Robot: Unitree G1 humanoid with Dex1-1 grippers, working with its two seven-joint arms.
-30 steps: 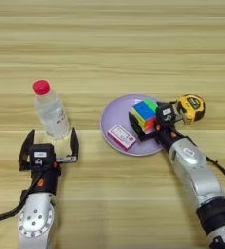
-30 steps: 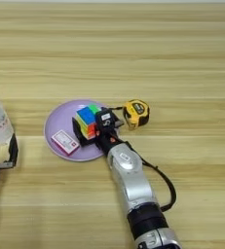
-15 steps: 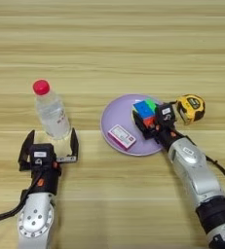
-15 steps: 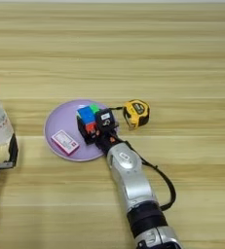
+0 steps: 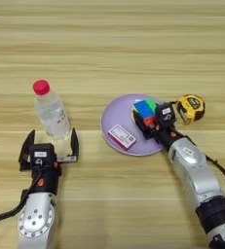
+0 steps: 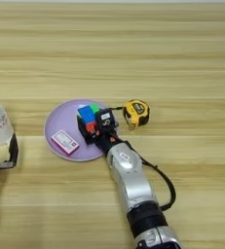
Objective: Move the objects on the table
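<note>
A multicoloured puzzle cube point(image 5: 144, 109) sits over the right side of a purple plate point(image 5: 116, 115), blue face up. My right gripper point(image 5: 148, 121) is shut on it, one black finger on either side. A small flat red-and-white box point(image 5: 122, 136) lies on the plate's front part. To the left, a clear bottle point(image 5: 51, 113) with a red cap point(image 5: 41, 87) stands upright on the table point(image 5: 109, 48). Just in front of the bottle my left gripper point(image 5: 50, 144) is open, and its fingertips reach the sides of the bottle's base.
A yellow tape measure point(image 5: 191, 107) lies just right of the plate, close behind my right wrist. The plate's rim runs between the bottle and my right arm. A black cable trails along my right forearm point(image 6: 131, 180).
My right gripper has closed on the cube. The bottle, the box and my left gripper have not moved.
</note>
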